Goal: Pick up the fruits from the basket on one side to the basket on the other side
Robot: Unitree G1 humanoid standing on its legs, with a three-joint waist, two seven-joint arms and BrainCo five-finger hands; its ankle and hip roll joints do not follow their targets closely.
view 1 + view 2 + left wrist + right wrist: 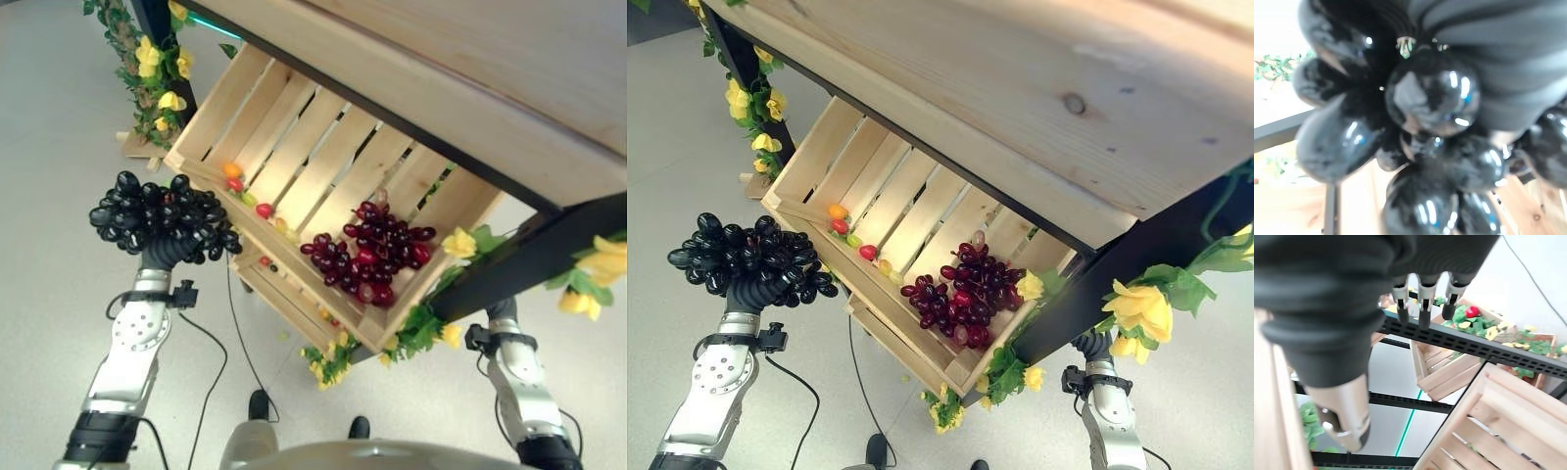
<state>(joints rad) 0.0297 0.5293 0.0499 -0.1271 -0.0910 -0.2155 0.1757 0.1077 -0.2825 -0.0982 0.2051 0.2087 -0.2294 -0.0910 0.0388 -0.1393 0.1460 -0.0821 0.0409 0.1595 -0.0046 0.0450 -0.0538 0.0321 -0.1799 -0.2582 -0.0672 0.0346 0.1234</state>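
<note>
While no writing or label is readable anywhere, the task's thing is plain: a bunch of black grapes, glossy round dark berries packed tight, up at the end of the left arm, left of the wooden crate and apart from it. Left hand is buried in the bunch; in the left wrist view its dark ribbed cover sits behind shiny black berries, and whether the fingers are curled or straight cannot be told. Crate is a pale slatted wooden box, tilted, tucked under a light wooden tabletop on a dark frame. Inside, at its right end, lies a bunch of red grapes, deep red with a few brighter berries. Along the crate's near wall runs a row of small fruits, orange, red and green, too small to name. Yellow artificial flowers with green leaves hang on the frame. Right hand is under the table's right side, partly hidden in the eye views; its wrist view shows fingers straight, side by side, holding nothing, thumb apart.
</note>
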